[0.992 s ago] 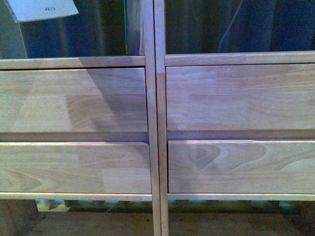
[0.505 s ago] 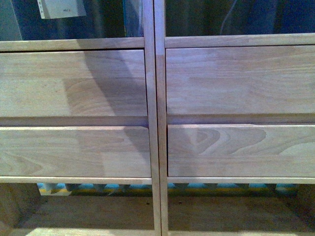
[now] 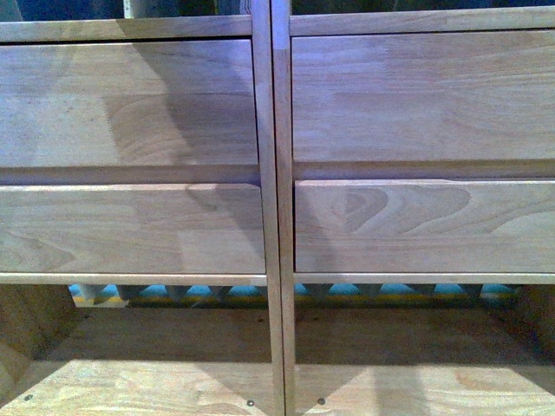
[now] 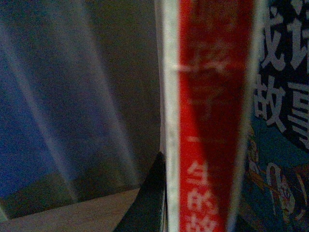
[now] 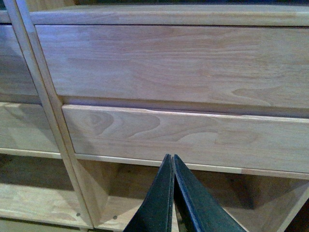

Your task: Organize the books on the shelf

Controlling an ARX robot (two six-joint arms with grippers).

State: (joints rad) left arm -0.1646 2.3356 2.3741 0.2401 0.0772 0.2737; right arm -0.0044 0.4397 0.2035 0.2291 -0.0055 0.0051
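Note:
The shelf [image 3: 276, 208] fills the front view: light wood, two joined columns, each with two plain drawer fronts and an open compartment below. Neither arm shows there. In the left wrist view my left gripper [image 4: 161, 193] is shut on the book [image 4: 212, 121], held upright, its red-and-white spine edge facing the camera and a dark cover with white characters beside it. One dark finger [image 4: 149, 203] shows against the spine. In the right wrist view my right gripper [image 5: 172, 162] is shut and empty, pointing at the lower drawer front of the shelf [image 5: 183, 130].
A wooden surface [image 4: 72, 215] lies below the book, with dark blue-grey drapery [image 4: 63, 106] behind. The low compartments [image 3: 156, 355] have wooden floors with small screw heads. A blue and yellow strip [image 3: 173, 293] shows behind the shelf.
The front view has dropped down the shelf: the drawers have risen in frame, the low compartments have come into view, and the pale book at top left has almost left the picture.

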